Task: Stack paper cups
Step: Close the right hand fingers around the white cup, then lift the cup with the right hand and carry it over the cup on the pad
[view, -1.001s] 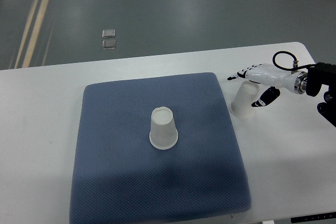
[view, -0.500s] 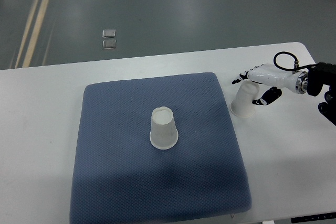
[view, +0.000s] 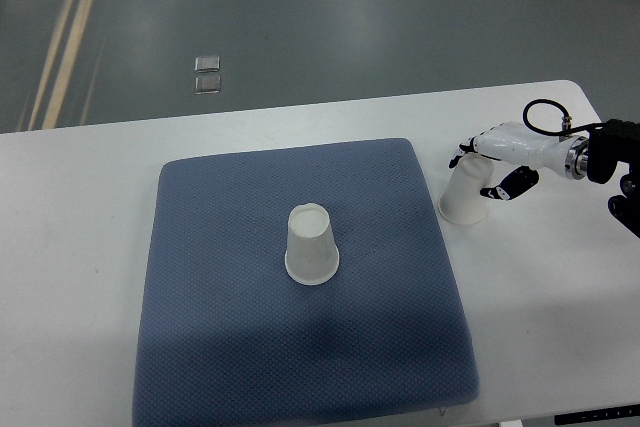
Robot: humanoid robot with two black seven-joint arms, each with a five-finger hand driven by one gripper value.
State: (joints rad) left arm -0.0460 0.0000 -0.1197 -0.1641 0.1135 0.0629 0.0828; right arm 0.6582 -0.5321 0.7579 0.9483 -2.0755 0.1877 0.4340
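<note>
A white paper cup (view: 311,245) stands upside down near the middle of the blue mat (view: 220,277). A second white paper cup (view: 463,199) stands upside down on the white table, just past the mat's right edge. My right hand (view: 478,169) reaches in from the right and wraps the upper part of this second cup. Its fingers curl over the top and far side, and the black-tipped thumb presses the near side. The left arm does not show.
The white table (view: 80,247) carries the mat and ends at a rounded corner on the right. A black cable loops above my right wrist (view: 545,112). Grey floor lies beyond the far table edge.
The second cup was under my right hand a second ago; it still stands the same way. The fingers have closed further round its top. The cup on the mat has not moved.
</note>
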